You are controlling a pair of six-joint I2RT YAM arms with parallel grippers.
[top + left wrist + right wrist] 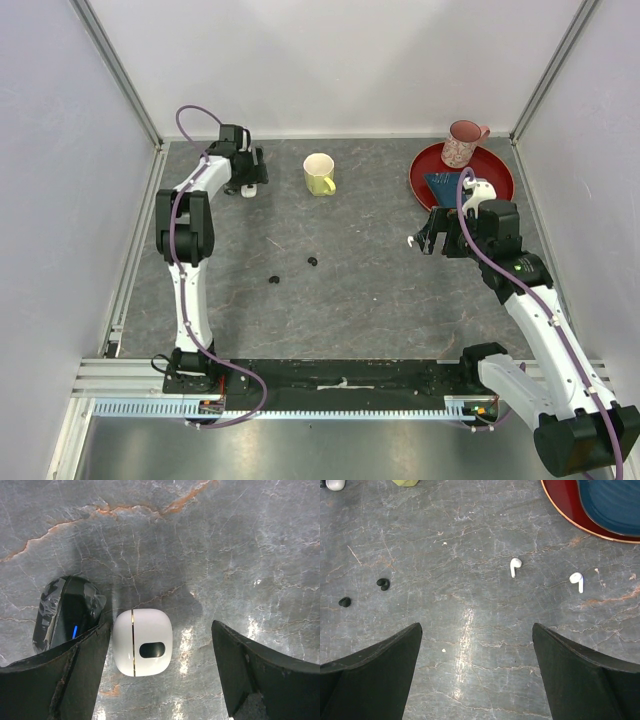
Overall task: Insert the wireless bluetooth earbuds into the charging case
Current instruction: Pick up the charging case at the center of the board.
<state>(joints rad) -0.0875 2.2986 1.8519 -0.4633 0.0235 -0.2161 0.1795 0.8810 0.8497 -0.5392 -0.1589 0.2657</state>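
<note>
A closed white charging case (142,642) lies on the table between the open jaws of my left gripper (160,627), against the left finger. A black case (65,612) with a blue light lies just outside that finger. Two white earbuds (515,566) (577,581) lie ahead of my open, empty right gripper (477,627). Two black earbuds (383,583) (344,601) lie further left. In the top view the left gripper (247,177) is at the far left over the white case (248,190), the right gripper (437,236) is beside one white earbud (411,242), and the black earbuds (312,261) (273,279) lie mid-table.
A yellow mug (319,173) stands at the back centre. A red plate (495,180) at the back right holds a pink pitcher (463,143) and a blue dish (440,182). White walls enclose the table on three sides.
</note>
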